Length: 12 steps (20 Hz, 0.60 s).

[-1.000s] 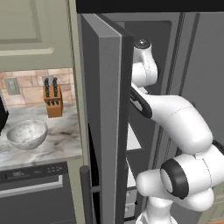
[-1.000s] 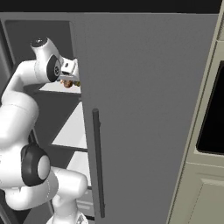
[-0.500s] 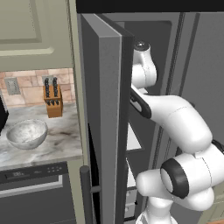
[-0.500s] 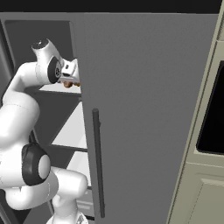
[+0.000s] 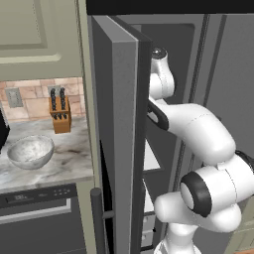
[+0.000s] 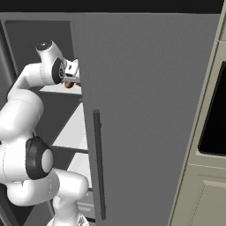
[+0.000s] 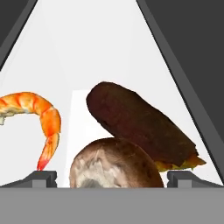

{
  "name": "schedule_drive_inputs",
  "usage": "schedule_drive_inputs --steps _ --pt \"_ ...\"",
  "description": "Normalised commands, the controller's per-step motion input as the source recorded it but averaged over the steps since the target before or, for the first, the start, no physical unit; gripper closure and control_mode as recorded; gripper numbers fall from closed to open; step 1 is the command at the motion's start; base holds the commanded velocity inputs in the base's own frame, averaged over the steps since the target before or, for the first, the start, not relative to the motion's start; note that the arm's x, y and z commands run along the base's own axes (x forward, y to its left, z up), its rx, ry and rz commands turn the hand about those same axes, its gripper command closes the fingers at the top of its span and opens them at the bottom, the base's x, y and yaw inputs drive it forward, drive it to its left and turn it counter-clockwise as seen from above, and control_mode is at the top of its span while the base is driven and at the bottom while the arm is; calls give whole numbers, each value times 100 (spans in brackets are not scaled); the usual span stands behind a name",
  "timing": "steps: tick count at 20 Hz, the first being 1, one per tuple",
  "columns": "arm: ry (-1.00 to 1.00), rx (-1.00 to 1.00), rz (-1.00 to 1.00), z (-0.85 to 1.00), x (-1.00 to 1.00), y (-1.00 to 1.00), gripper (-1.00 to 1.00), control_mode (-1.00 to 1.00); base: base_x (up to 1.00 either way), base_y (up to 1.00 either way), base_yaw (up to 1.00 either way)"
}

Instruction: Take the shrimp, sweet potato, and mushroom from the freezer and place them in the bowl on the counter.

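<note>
My gripper point(image 7: 113, 178) reaches into the freezer point(image 6: 145, 110) over a white shelf point(image 7: 109, 52). It is open, and its fingertips point(image 7: 41, 177) stand wide on either side of the brown mushroom point(image 7: 116, 164), not touching it. Just behind the mushroom lies the dark brown sweet potato point(image 7: 140, 124). The curved orange shrimp point(image 7: 41, 118) sits to the left, near the left fingertip. In the right base view the gripper point(image 6: 71, 73) is half hidden by the freezer door. The whitish mottled bowl point(image 5: 30, 151) stands on the marbled counter point(image 5: 69, 161) to the left.
The open freezer door point(image 5: 119, 124) stands between the arm and the counter. Its long bar handle point(image 6: 99, 167) faces the counter. A knife block point(image 5: 60, 114) stands behind the bowl, a dark dishwasher point(image 5: 39, 218) sits below, and a wall oven point(image 6: 214, 119) is at far right.
The hand has edged slightly deeper into the freezer toward the food. The jaws have stayed wide and nothing has been taken hold of.
</note>
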Motion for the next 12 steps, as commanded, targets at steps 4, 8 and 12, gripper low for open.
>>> schedule_drive_inputs --steps 4,8,12 --pt "0 0 0 -5 5 3 100 -100 0 0 0" --pt "0 0 0 0 -4 0 100 -100 0 0 0" --pt "-7 0 0 2 -58 0 100 -100 0 0 0"
